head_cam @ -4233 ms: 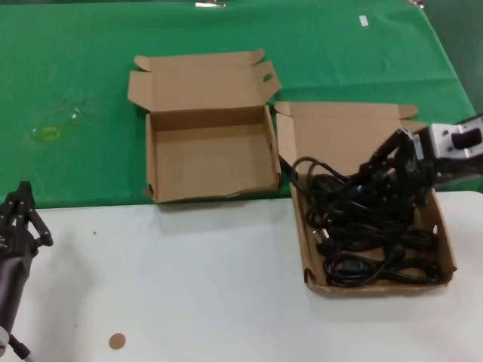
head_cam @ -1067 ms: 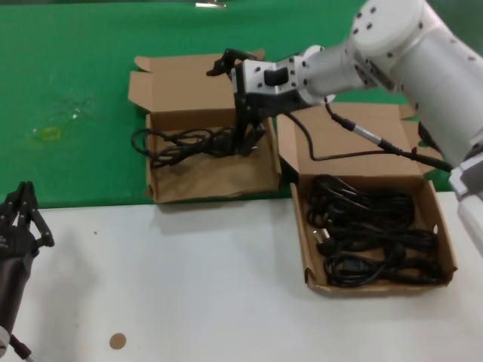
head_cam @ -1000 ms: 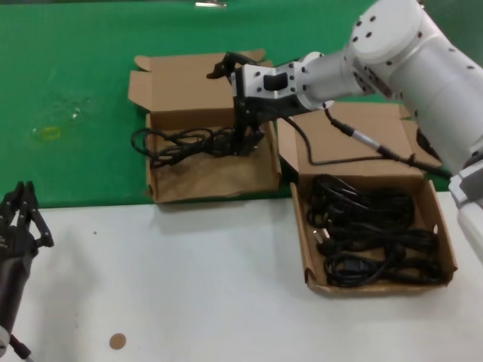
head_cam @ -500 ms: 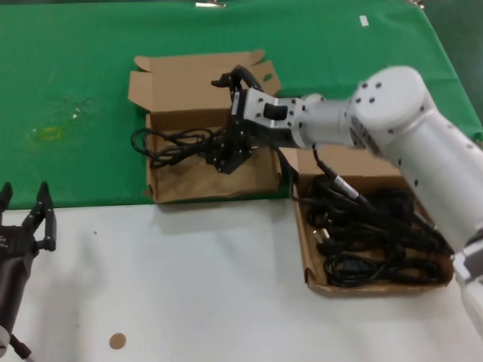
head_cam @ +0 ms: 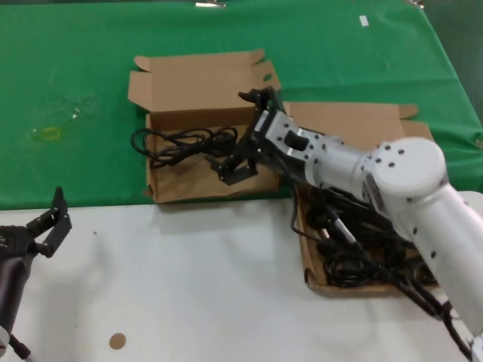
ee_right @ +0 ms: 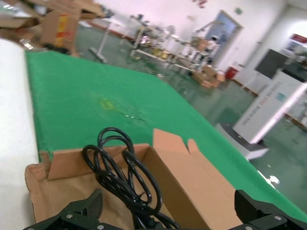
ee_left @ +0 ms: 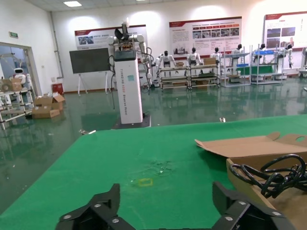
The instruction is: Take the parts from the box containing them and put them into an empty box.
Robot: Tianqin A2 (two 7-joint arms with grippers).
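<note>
Black cable (head_cam: pixel 185 142) lies in the deeper cardboard box (head_cam: pixel 162 188) on the green cloth, one loop spilling over the wall on the robot's left side. The right tool (head_cam: pixel 240 164) sits low over that same box, just beside the bundle's plug end; its fingers look spread and nothing seems caught between them, and in the right wrist view the two tips stand wide apart with the coil lying free ahead of them. Judging by this, the step in hand is the release of one bundle into the empty box.

The shallow box (head_cam: pixel 308 280) beside it, partly hidden by the white arm, holds more cables (head_cam: pixel 355 260) tangled together. The next move calls for lifting clear without snagging the loops, then swinging back over the shallow box to pick one bundle out of the tangle.

The left tool (head_cam: pixel 47 228) waits open over the white table (head_cam: pixel 189 286), well apart.
</note>
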